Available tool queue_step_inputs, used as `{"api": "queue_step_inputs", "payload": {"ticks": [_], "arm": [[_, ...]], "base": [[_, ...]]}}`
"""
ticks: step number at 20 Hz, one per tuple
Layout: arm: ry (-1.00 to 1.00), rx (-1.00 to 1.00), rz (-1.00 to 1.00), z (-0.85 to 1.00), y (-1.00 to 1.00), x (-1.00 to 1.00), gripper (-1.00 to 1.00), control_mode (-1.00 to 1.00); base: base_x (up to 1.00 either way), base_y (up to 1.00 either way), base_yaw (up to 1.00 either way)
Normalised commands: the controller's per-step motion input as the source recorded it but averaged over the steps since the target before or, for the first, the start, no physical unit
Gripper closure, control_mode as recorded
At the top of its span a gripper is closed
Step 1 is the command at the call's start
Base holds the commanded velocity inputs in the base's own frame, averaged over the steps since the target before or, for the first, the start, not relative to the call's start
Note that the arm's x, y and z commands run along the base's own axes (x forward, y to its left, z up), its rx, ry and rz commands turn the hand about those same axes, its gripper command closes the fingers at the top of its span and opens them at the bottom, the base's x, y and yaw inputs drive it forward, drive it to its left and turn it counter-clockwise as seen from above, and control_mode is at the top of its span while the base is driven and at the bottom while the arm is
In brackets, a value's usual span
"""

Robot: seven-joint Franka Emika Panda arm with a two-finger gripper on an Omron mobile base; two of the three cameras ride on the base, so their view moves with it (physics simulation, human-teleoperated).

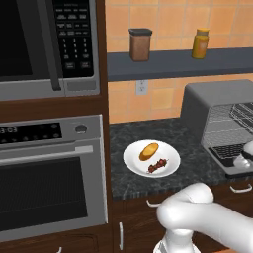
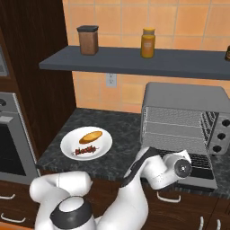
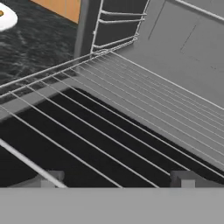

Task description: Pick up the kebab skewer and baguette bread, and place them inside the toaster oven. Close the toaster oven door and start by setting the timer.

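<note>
Dark speckled stone counter (image 2: 121, 134) runs along the orange tiled wall, and the arm reaches over its front edge toward the toaster oven (image 2: 184, 112). Nearest, the gripper (image 3: 116, 177) hangs just over the toaster oven door (image 2: 197, 168), which lies folded down flat; its two finger tips stand well apart with nothing between them, probably because the hand has only just let go of the door. Looking along the hand, the wire rack (image 3: 131, 109) stretches ahead into the open cavity, ready to take food. Neither item has been loaded yet: the kebab skewer (image 2: 85, 150) and the baguette bread (image 2: 90, 136) both lie on the white plate (image 2: 67, 150) to the left of the oven, bread behind, skewer nearer the front rim, apart from each other. The plate sits well clear of the lowered door, so the reach across to it looks unobstructed; the flat door itself is what the arm must clear when carrying food in. Beyond, a grey shelf (image 2: 134, 65) holds a brown canister (image 2: 88, 39) and an amber jar (image 2: 148, 42). Left of the counter stand the built-in wall oven (image 1: 49, 173) and the microwave (image 1: 47, 44).
</note>
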Motion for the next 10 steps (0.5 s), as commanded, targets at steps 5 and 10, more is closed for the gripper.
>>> {"api": "queue_step_inputs", "payload": {"ticks": [5, 10], "arm": [[0.18, 0.16, -0.10, 0.99, 0.10, -0.70, -1.00, -1.00], [0.29, 0.19, -0.08, 0.96, 0.06, -0.74, -1.00, -1.00]], "base": [[0.00, 0.00, 0.00], [0.00, 0.00, 0.00]]}}
